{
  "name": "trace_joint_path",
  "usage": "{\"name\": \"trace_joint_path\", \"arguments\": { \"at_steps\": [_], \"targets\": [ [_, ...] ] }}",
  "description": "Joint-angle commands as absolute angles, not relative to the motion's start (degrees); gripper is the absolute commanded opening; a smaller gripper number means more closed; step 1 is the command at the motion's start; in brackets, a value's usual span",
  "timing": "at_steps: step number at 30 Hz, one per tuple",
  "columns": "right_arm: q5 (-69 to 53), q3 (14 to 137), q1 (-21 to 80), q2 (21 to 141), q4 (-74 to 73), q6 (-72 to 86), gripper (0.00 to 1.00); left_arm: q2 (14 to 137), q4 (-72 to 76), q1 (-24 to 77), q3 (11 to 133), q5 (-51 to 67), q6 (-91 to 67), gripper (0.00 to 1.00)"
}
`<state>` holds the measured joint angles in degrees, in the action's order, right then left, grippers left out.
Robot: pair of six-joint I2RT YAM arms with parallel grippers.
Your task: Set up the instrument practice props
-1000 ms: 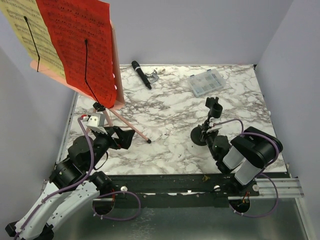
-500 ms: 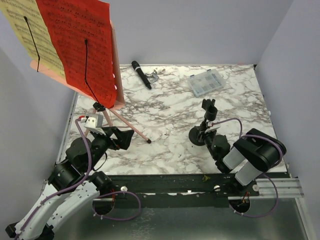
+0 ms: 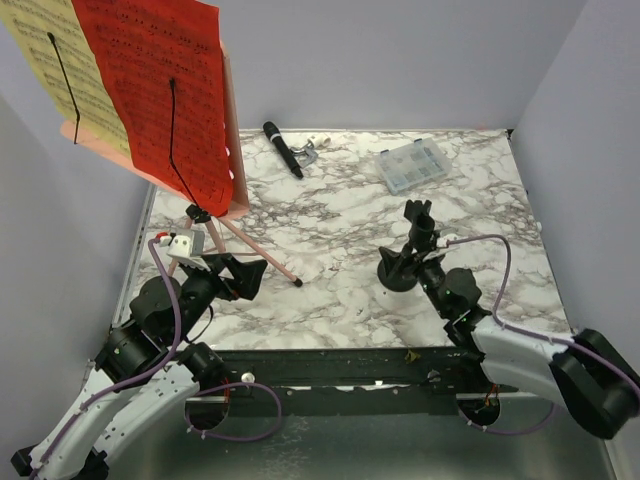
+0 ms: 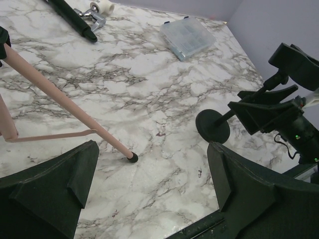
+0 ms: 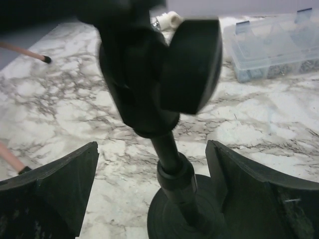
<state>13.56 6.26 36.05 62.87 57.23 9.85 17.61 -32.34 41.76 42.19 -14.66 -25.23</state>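
Observation:
The pink music stand (image 3: 236,130) stands at the left on thin tripod legs (image 4: 65,102), carrying a red page (image 3: 160,90) and a yellow page (image 3: 45,65). My left gripper (image 3: 245,275) hangs open just short of the front leg's black foot (image 4: 132,158), holding nothing. The black microphone (image 3: 283,150) lies at the back of the table. The short round-based mic stand (image 3: 400,268) stands upright. My right gripper (image 5: 152,149) is open, with its fingers on either side of the post (image 5: 172,159), apart from it. The empty clip (image 5: 154,64) fills the top of the right wrist view.
A clear plastic compartment box (image 3: 412,166) sits at the back right. Small white and metal bits (image 3: 312,148) lie beside the microphone. Grey walls close in the marble table (image 3: 330,220) on three sides. A black rail runs along the near edge.
My right gripper has opened and let go of the mic stand's post, and the right arm's elbow has swung down and to the right. The stand shifted slightly left. The left arm barely moved.

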Motion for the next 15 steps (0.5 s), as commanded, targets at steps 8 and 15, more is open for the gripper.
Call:
{"name": "trace_joint_path", "arguments": {
  "at_steps": [8,15],
  "targets": [
    [-8.71,8.22,36.39,29.24,25.19,22.87,1.00,15.77,-32.25,41.95,41.96,-17.10,-25.31,0.99],
    [-15.47,9.92,36.36,21.90,20.16,37.78,1.00,15.08,-32.24,41.93,41.97,-17.56,-25.49,0.99]
  ]
}}
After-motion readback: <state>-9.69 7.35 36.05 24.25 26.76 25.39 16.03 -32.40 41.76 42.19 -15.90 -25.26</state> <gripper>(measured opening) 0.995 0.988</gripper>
